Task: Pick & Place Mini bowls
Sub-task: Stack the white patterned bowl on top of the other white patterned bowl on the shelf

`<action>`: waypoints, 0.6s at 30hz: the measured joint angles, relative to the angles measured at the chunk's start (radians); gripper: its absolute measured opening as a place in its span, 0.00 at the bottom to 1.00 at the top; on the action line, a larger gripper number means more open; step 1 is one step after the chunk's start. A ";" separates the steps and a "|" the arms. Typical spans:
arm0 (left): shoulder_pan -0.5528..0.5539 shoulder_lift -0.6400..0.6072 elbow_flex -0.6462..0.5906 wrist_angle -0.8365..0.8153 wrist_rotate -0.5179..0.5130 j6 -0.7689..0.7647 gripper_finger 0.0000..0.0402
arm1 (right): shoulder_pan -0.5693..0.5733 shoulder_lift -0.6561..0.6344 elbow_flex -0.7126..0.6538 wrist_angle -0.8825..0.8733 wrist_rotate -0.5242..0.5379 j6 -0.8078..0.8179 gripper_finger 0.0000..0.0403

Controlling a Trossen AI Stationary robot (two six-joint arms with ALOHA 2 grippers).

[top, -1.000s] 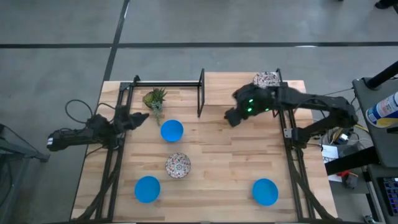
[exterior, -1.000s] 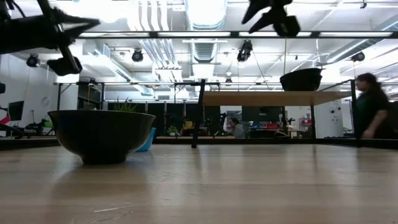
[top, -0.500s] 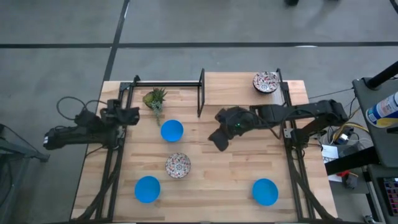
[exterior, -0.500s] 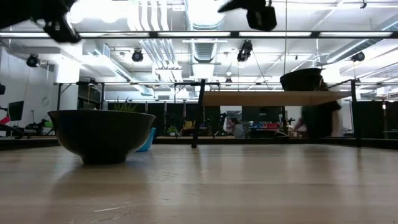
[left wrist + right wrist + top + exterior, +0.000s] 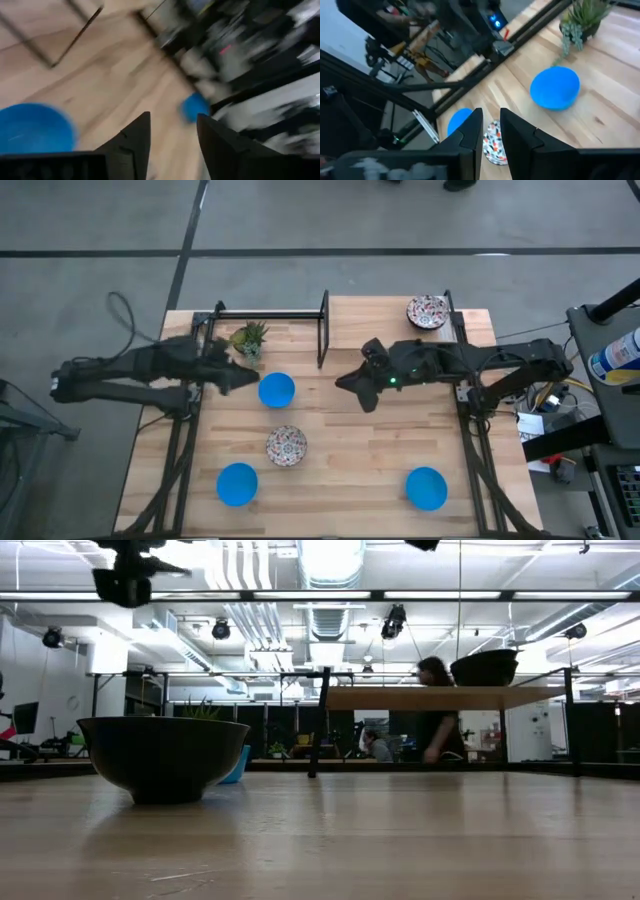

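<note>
Three blue mini bowls rest on the wooden table: one [image 5: 277, 390] near the middle left, one [image 5: 237, 484] near left, one [image 5: 427, 488] near right. A floral mini bowl [image 5: 286, 446] rests between them. Another floral bowl [image 5: 428, 311] stands on the raised shelf at the far right. My left gripper [image 5: 238, 379] hovers open just left of the middle blue bowl [image 5: 35, 127], its fingers [image 5: 140, 137] holding nothing. My right gripper [image 5: 350, 385] hangs over the table's middle, open by a narrow gap [image 5: 491, 127], beyond and to the right of the middle floral bowl [image 5: 495, 142].
A small green plant [image 5: 249, 338] stands at the far left beside a black metal frame [image 5: 322, 330]. Black rails run along both table sides. In the low view a person [image 5: 435, 710] shows in the room behind the table.
My left gripper has risen and swung from the table's left edge toward the middle blue bowl. My right gripper has moved away from the far-right floral bowl toward the table's middle and turned. No bowl has moved.
</note>
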 joint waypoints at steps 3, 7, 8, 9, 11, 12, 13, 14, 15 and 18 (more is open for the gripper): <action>-0.013 0.095 0.048 -0.068 0.001 0.089 0.39 | 0.010 -0.018 0.000 0.020 0.033 -0.011 0.16; -0.049 0.193 0.065 -0.069 0.033 0.140 0.39 | 0.024 -0.045 0.000 0.078 0.070 -0.046 0.16; -0.058 0.211 0.069 -0.061 0.034 0.149 0.39 | 0.026 -0.053 0.000 0.091 0.070 -0.053 0.16; -0.067 0.231 0.068 -0.068 0.034 0.153 0.39 | 0.026 -0.058 0.000 0.103 0.071 -0.054 0.16; -0.087 0.272 0.061 -0.083 0.033 0.153 0.39 | 0.026 -0.070 0.000 0.108 0.073 -0.055 0.16; -0.100 0.291 0.060 -0.081 0.032 0.157 0.39 | 0.026 -0.071 0.000 0.111 0.076 -0.057 0.16; -0.112 0.307 0.059 -0.081 0.034 0.168 0.39 | 0.026 -0.075 0.000 0.120 0.083 -0.062 0.16; -0.126 0.320 0.059 -0.078 0.034 0.182 0.39 | 0.026 -0.080 0.000 0.122 0.089 -0.069 0.16; -0.139 0.333 0.060 -0.075 0.035 0.193 0.39 | 0.026 -0.084 0.000 0.122 0.093 -0.075 0.16; -0.174 0.385 0.058 -0.078 0.034 0.205 0.39 | 0.026 -0.089 0.000 0.130 0.095 -0.083 0.16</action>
